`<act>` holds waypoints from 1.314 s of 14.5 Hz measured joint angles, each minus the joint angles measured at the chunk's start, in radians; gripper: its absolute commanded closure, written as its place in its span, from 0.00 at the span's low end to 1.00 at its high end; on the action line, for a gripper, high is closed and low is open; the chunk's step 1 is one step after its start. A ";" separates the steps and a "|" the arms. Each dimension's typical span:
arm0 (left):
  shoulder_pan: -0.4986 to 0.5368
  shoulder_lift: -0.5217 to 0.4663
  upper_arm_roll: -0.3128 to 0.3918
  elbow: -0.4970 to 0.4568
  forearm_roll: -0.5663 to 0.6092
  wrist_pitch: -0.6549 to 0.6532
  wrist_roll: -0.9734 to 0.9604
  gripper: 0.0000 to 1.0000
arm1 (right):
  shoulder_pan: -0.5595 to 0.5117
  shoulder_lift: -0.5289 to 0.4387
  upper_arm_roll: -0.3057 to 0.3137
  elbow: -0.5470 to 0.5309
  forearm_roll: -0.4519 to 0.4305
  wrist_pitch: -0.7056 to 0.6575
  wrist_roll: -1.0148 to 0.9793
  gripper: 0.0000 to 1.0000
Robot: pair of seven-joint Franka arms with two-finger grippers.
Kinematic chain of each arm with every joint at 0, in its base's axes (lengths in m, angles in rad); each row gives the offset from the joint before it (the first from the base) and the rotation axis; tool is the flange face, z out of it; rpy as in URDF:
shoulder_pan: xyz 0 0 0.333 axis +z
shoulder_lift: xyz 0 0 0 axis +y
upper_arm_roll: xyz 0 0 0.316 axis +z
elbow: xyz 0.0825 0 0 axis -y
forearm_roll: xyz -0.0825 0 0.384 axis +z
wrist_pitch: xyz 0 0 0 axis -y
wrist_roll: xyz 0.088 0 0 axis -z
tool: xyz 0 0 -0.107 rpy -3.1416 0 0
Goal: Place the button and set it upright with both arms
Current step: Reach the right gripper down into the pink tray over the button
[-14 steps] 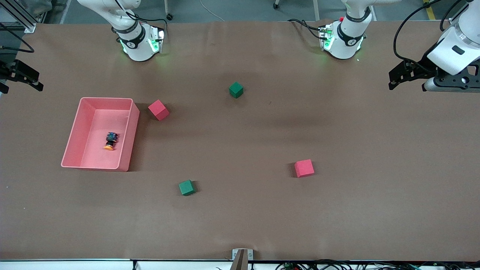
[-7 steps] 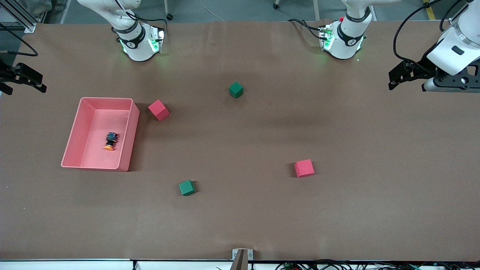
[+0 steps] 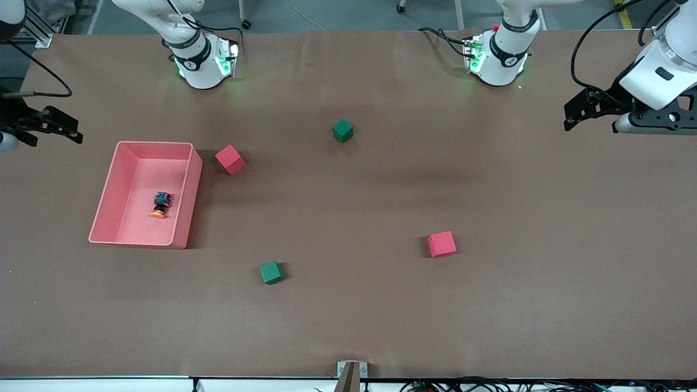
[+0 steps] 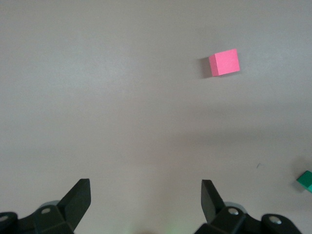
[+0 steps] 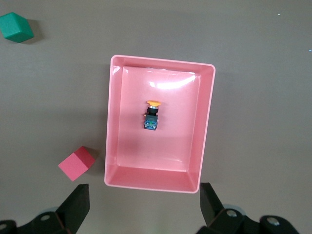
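The button (image 3: pixel 160 205) lies on its side in the pink tray (image 3: pixel 111 201), its orange cap pointing toward the front camera. The right wrist view shows the button (image 5: pixel 152 114) in the middle of the tray's floor (image 5: pixel 161 141). My right gripper (image 3: pixel 53 138) hangs open and empty over the bare table beside the tray, at the right arm's end; in its own view the right gripper (image 5: pixel 144 204) is clear of the tray's short wall. My left gripper (image 3: pixel 577 111) waits open and empty over the table's left-arm end, with only bare table between the left gripper's (image 4: pixel 145 202) fingers.
Two red cubes (image 3: pixel 230 159) (image 3: pixel 441 244) and two green cubes (image 3: pixel 342 130) (image 3: pixel 271 272) lie scattered on the brown table. One red cube (image 5: pixel 76 163) sits close beside the tray's long wall. The arms' bases stand along the table's edge farthest from the front camera.
My right gripper has moved in from the table's end toward the tray. The left arm, the button and the cubes have not moved.
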 measured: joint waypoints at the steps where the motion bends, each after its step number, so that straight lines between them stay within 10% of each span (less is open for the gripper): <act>1: 0.000 0.000 0.000 0.000 0.000 0.000 0.000 0.00 | 0.000 0.000 0.000 -0.024 0.000 0.028 0.000 0.00; 12: 0.000 0.000 -0.011 0.000 0.000 0.000 0.000 0.00 | -0.005 0.056 -0.008 -0.420 0.000 0.526 0.000 0.00; 19: 0.001 0.000 -0.011 0.000 0.000 0.000 0.000 0.00 | -0.010 0.245 -0.009 -0.467 0.000 0.750 0.000 0.01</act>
